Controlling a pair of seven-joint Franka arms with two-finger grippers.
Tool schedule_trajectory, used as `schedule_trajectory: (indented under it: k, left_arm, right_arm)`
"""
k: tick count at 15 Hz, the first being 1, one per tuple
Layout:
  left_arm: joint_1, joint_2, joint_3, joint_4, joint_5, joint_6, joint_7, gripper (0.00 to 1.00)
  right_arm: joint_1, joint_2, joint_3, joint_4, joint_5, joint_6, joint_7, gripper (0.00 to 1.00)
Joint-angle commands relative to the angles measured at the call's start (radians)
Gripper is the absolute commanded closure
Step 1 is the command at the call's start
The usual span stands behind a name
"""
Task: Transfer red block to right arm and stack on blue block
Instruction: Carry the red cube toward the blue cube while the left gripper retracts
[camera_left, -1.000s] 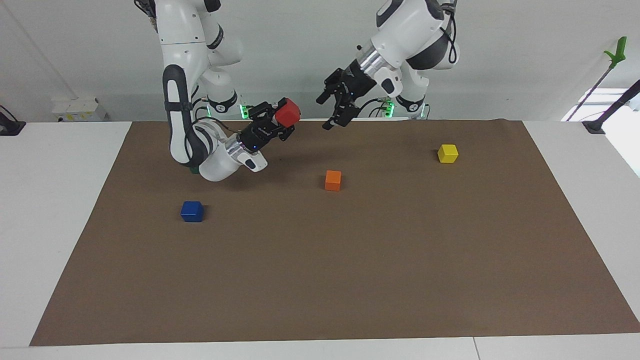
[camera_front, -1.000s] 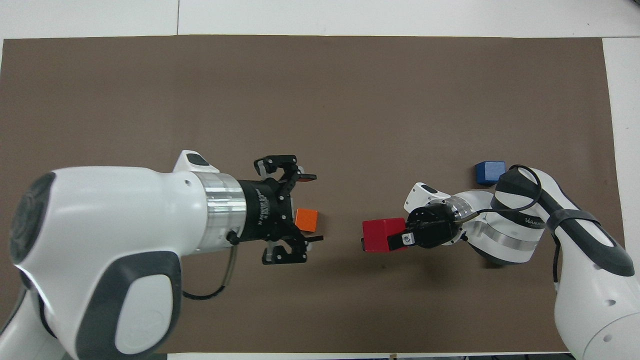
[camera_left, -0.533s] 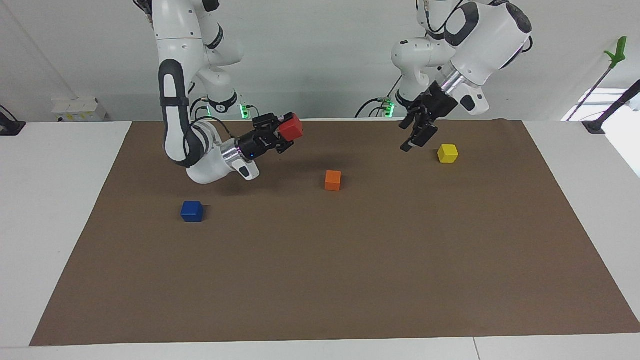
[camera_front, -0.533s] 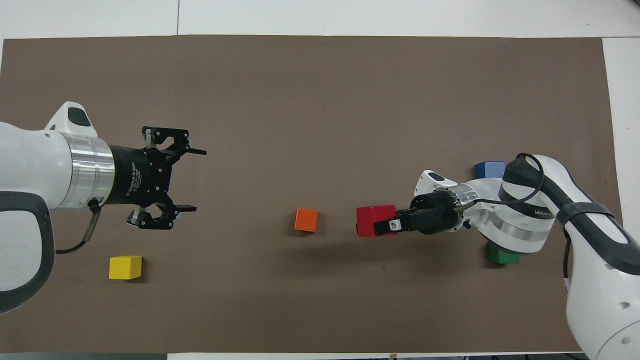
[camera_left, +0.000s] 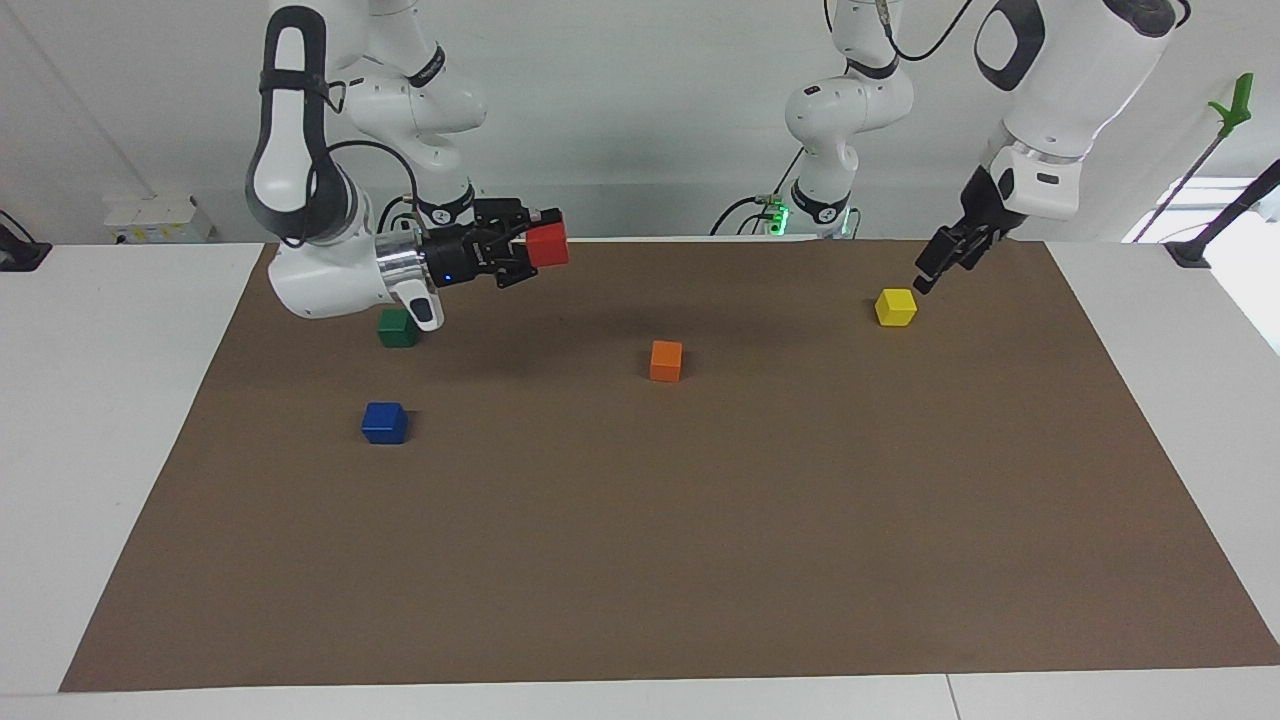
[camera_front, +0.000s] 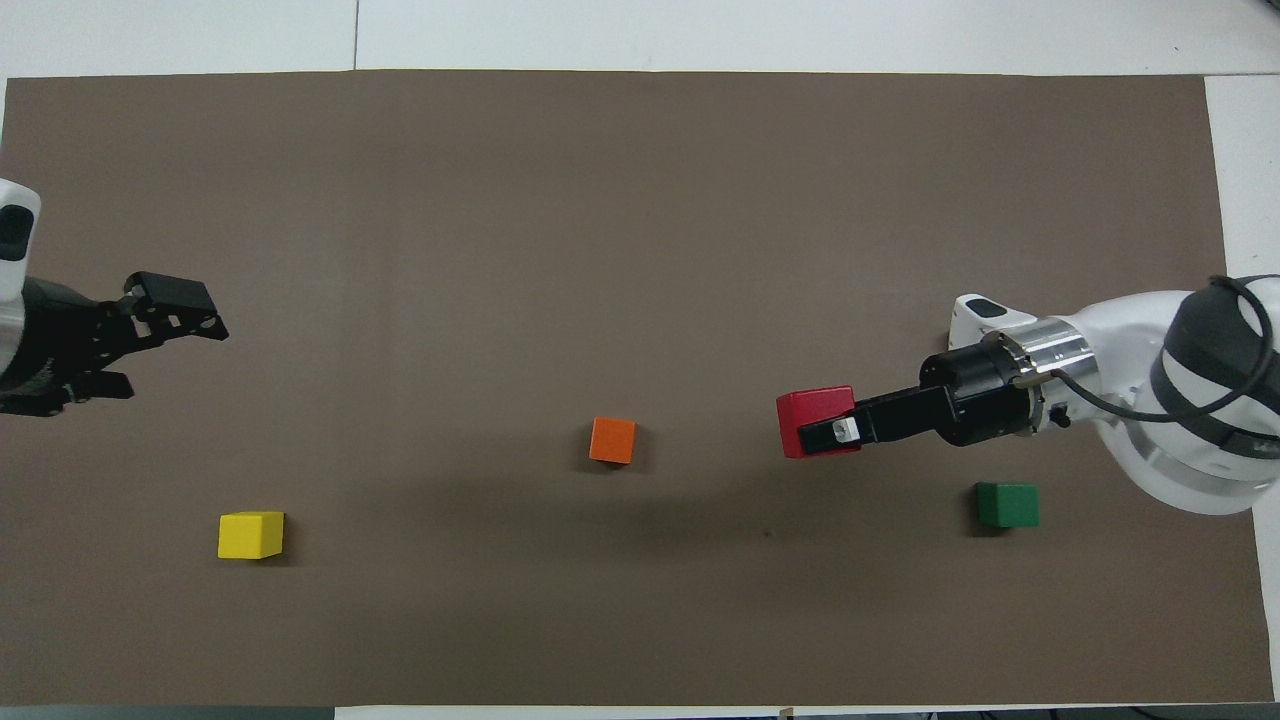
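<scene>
A robotics lab is showing here: two white jointed arms (camera_left: 300, 150) are standing at twelve o'clock of a white table (camera_left: 100, 400), a brown mat (camera_left: 640, 550) is covering its top, bare white walls are backing it, and cables are trailing by the arms' bases

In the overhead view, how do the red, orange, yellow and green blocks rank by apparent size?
1. Red block: looks largest, but it is held up nearer the camera, so this is unsure.
2. Yellow block and green block: alike.
3. Orange block: slightly smaller.
</scene>
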Motion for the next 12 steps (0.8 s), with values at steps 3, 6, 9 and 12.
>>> schedule_trajectory:
  k: [3, 6, 9, 12]
  left_arm:
    - [-0.048, 0.214, -0.011, 0.273, 0.160, -0.162, 0.135, 0.00]
    - [-0.053, 0.262, 0.009, 0.323, 0.157, -0.176, 0.161, 0.00]
    - [-0.068, 0.361, 0.012, 0.479, 0.154, -0.274, 0.166, 0.00]
    - [-0.097, 0.330, 0.014, 0.486, 0.164, -0.317, 0.193, 0.00]
  right_arm:
    - [-0.068, -0.075, 0.004, 0.063, -0.369, 0.068, 0.047, 1.00]
    - [-0.099, -0.084, 0.004, 0.127, -0.599, 0.102, 0.067, 1.00]
    - [-0.105, -0.081, 0.006, 0.190, -0.760, 0.187, 0.171, 1.00]
    - [-0.088, -0.063, 0.012, 0.233, -0.960, 0.288, 0.279, 1.00]
